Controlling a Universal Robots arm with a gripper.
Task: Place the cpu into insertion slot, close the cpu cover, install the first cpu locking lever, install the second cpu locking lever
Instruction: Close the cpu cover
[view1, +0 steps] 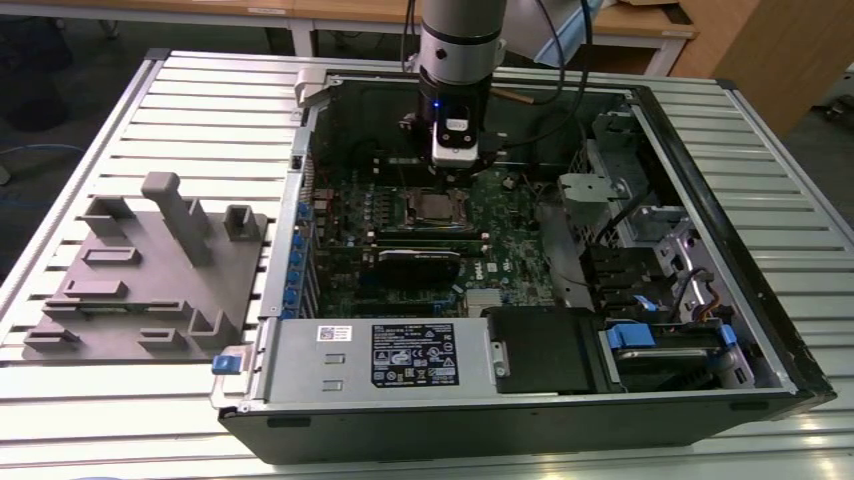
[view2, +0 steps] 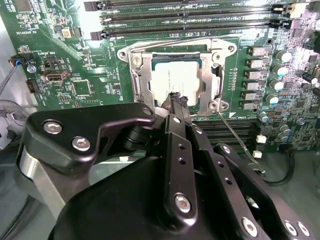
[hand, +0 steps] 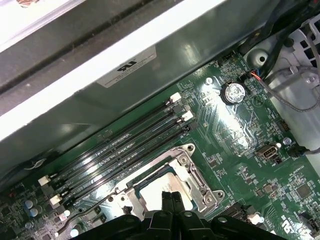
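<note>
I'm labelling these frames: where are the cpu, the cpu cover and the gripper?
cpu (view2: 175, 80): second wrist view, middle of its silver top.
cpu cover (view2: 140, 75): second wrist view, frame's side bar.
gripper (hand: 170, 196): first wrist view, between its fingertips.

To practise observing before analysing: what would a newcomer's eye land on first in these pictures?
The open computer case on the slatted table strikes first, with the robot arm reaching down into it in the exterior view. In the second wrist view the gripper hangs, fingers together, over the silver cpu, which the cpu cover frames.
</note>
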